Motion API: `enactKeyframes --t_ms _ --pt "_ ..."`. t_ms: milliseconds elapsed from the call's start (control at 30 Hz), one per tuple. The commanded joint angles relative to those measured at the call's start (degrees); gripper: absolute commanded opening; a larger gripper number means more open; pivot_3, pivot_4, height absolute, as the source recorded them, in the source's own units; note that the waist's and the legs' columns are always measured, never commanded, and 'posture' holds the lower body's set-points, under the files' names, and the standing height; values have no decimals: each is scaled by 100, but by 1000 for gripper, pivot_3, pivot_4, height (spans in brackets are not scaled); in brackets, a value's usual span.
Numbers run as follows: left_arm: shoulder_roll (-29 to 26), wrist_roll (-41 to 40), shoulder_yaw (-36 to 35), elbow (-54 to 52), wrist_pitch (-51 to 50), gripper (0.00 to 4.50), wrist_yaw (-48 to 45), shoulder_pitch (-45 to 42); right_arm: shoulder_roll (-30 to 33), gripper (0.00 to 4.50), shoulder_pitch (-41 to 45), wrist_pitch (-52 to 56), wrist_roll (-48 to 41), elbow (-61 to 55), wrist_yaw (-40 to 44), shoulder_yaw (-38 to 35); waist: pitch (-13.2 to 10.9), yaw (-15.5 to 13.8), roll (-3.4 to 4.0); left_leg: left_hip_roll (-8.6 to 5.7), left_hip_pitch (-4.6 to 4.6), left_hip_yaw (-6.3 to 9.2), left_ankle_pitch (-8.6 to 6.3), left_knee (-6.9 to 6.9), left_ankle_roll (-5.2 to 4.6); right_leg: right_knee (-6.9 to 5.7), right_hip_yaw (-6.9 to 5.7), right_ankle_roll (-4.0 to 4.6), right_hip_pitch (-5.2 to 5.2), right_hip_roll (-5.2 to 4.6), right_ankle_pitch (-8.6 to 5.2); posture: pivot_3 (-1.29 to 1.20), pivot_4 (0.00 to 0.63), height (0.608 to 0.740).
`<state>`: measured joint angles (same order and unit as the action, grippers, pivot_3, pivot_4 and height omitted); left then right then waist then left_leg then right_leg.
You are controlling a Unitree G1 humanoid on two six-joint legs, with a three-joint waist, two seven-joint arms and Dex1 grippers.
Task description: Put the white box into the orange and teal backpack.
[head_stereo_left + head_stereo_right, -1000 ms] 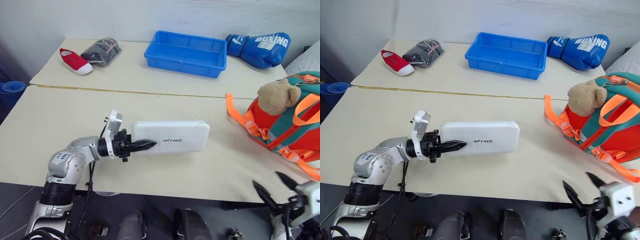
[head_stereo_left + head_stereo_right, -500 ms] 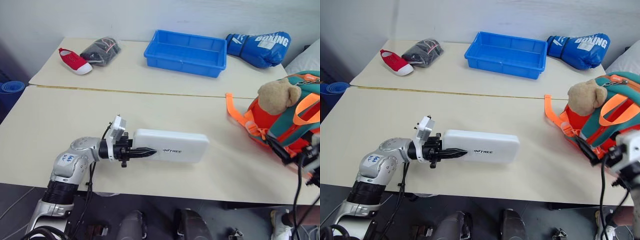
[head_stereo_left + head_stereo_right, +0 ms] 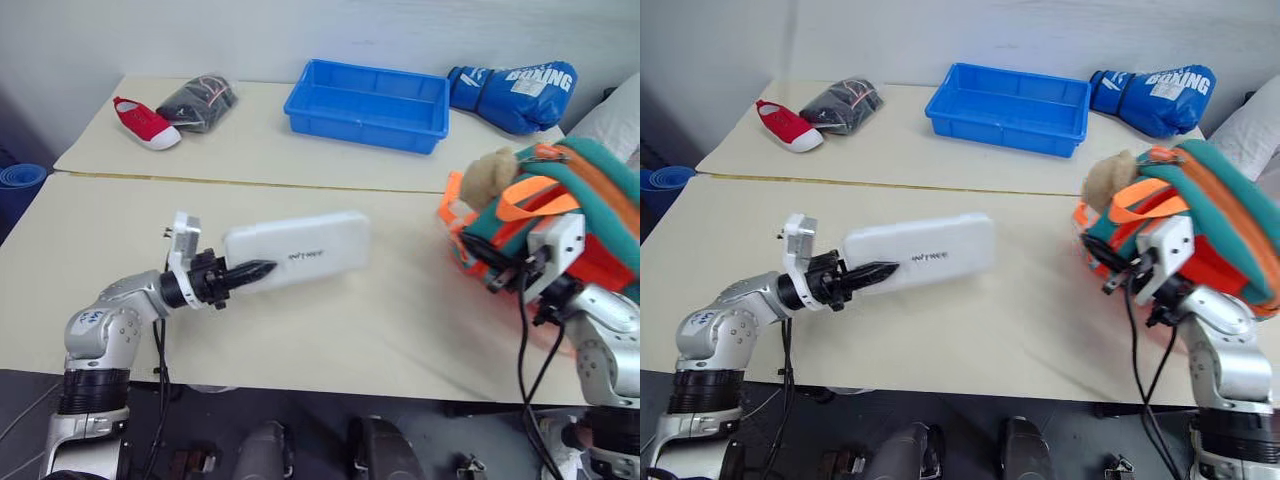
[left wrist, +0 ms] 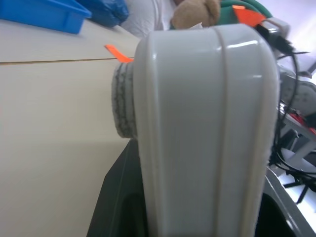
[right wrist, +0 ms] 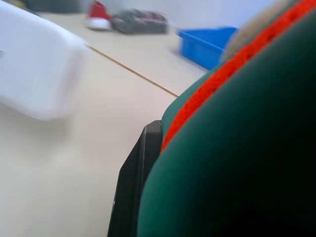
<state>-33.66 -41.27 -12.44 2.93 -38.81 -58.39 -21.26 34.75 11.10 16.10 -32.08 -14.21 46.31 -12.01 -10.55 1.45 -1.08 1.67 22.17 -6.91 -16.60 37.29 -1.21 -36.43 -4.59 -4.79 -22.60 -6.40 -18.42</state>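
Observation:
The white box [image 3: 300,248] is lifted off the near table with its far end tilted toward the backpack. My left gripper [image 3: 250,270] is shut on its near short end. In the left wrist view the white box [image 4: 207,123] stands edge-on between the fingers. The orange and teal backpack [image 3: 590,190] sits at the right with a tan plush bear [image 3: 487,172] on top, tipped toward the middle. My right gripper [image 3: 497,278] is shut on the backpack's lower front edge. In the right wrist view, teal and orange backpack fabric [image 5: 247,123] presses against one black finger [image 5: 133,187].
On the far table stand a blue open tray [image 3: 367,103], a blue boxing glove [image 3: 515,82], a red shoe [image 3: 145,122] and a dark bundle [image 3: 200,100]. A seam divides the two tables. Bare tabletop lies between the box and the backpack.
My right gripper rose from near the table edge to the backpack and closed on it; the backpack tipped and shifted left. My left gripper moved left with the box, whose far end swung up.

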Motion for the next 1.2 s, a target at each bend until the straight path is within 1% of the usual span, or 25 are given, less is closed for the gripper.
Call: enactKeyframes --t_ms 33,100,200,267,300,333,433,500,600,733,867,1000,1100,1200 --pt "-250 -349 -471 341 -266 1337 -113 -148 -148 22 160 659 -839 -1088 -41 338 0 25 -1 0 0 0 0 -1 1 -1 0 0 -1 0 0 0 150 740" --pt "-368 -315 -556 541 -258 1337 -178 -183 -227 22 169 1051 -1329 -1505 -144 437 -1 25 -1 1 1 0 0 -4 1 -5 0 0 -3 0 0 0 150 740" --pt "-522 -252 -668 835 -179 1337 -293 -242 -37 22 51 1736 -2190 -2189 -195 540 -1 8 -2 0 2 2 -1 -7 1 -5 0 0 -3 -2 0 0 150 740" --pt "-638 -313 -755 894 -232 1337 -400 -262 395 22 -181 2296 -3133 -2626 -208 345 -2 3 -3 0 5 4 -3 -7 -1 -1 -1 0 -3 -4 0 0 150 740" --pt "-672 -338 -779 900 -252 1337 -434 -267 553 22 -255 2454 -3454 -2735 -242 248 -4 -2 -8 -1 9 5 -7 -8 -5 1 -1 0 -4 -6 0 0 150 740" --pt "-730 -408 -841 836 -321 1337 -462 -267 896 22 -422 2664 -3834 -2798 -147 8 -5 -6 -13 -1 10 7 -9 -9 -7 4 -2 0 -2 -8 0 0 150 740" --pt "-856 -666 -1055 573 -582 1337 -483 -268 1692 22 -886 3048 -4430 -2663 207 -708 -7 -23 -22 -5 14 12 -20 -6 -19 42 -5 -2 4 -16 1 0 150 740" --pt "-899 -866 -1175 328 -745 1337 -418 -303 2045 22 -1175 3129 -4283 -2416 514 -1055 -7 -25 -27 -5 13 13 -26 -5 -22 50 -5 -5 9 -17 3 0 150 740" --pt "-863 -1090 -1246 -62 -909 1337 -263 -378 2272 22 -1335 3146 -4132 -2131 776 -1289 -8 -34 -30 -5 12 14 -27 -5 -22 51 -5 -6 12 -17 3 0 150 740" --pt "-554 -1416 -1067 -792 -955 1337 11 -664 2259 22 -1233 2999 -3603 -1782 845 -1110 -8 -108 -30 -5 11 14 -24 -4 -16 46 -7 -6 11 -16 4 0 150 740" --pt "-447 -1512 -713 -1304 -1034 1337 7 -775 2139 22 -1145 2932 -3415 -1720 903 -1004 -8 -141 -31 -7 11 10 -22 -2 -14 45 -7 -8 11 -13 4 0 150 740" --pt "-429 -1043 -79 -1323 -640 1337 -348 -927 2034 22 -1063 2879 -3251 -1626 935 -917 -8 -150 -31 -8 11 7 -21 2 -13 43 -8 -8 12 -7 5 0 150 740" --pt "-376 -474 467 -1080 -30 1337 -704 -1055 1998 22 -1036 2855 -3156 -1574 976 -857 -8 -158 -30 -8 11 6 -20 9 -14 43 -8 -12 14 -4 7 0 150 740" --pt "-322 581 1124 -677 1206 1337 -1062 -1316 1981 22 -1053 2828 -3066 -1541 1009 -855 -8 -193 -31 -10 11 5 -21 9 -15 45 -8 -14 16 -4 8 0 150 740"
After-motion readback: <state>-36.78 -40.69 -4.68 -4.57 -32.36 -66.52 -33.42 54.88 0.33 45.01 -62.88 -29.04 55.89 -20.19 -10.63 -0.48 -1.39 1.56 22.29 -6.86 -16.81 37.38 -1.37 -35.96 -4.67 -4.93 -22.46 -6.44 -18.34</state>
